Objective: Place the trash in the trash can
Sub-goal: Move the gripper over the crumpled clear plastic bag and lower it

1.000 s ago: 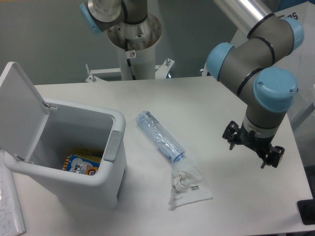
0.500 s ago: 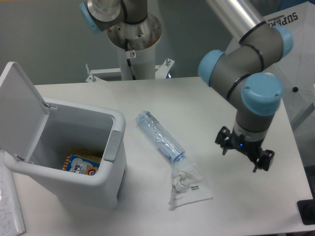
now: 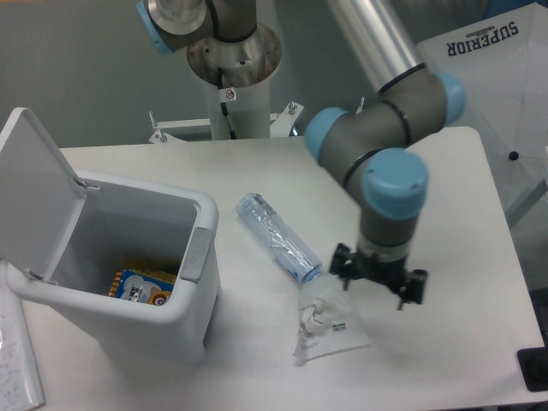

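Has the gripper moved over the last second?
Yes. The gripper has travelled left across the table, from near the right edge to just right of the wrapper, which has stayed put beside the bottle.

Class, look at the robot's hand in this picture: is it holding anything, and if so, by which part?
Nothing is held. The hand is open above the table, just beside the wrapper; the bottle lies untouched on the table.
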### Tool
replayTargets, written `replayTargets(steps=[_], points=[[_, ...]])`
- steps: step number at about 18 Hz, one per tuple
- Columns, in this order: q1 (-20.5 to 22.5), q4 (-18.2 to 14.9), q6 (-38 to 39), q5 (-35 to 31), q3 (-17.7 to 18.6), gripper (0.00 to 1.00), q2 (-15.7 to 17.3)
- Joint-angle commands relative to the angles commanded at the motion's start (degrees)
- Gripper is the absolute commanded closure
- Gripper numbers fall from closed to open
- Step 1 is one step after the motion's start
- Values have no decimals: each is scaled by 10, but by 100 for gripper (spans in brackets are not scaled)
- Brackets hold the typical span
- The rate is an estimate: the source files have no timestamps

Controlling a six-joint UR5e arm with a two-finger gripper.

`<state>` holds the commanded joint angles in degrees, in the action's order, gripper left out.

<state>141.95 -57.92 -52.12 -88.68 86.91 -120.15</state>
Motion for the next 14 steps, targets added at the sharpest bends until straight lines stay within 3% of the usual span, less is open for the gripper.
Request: replayTargets(steps=[5, 11, 14], points=[[-18, 34, 2, -3, 40, 0, 0], [-22, 76, 22, -7, 27, 0, -33], [-22, 79, 24, -7, 30, 0, -40]])
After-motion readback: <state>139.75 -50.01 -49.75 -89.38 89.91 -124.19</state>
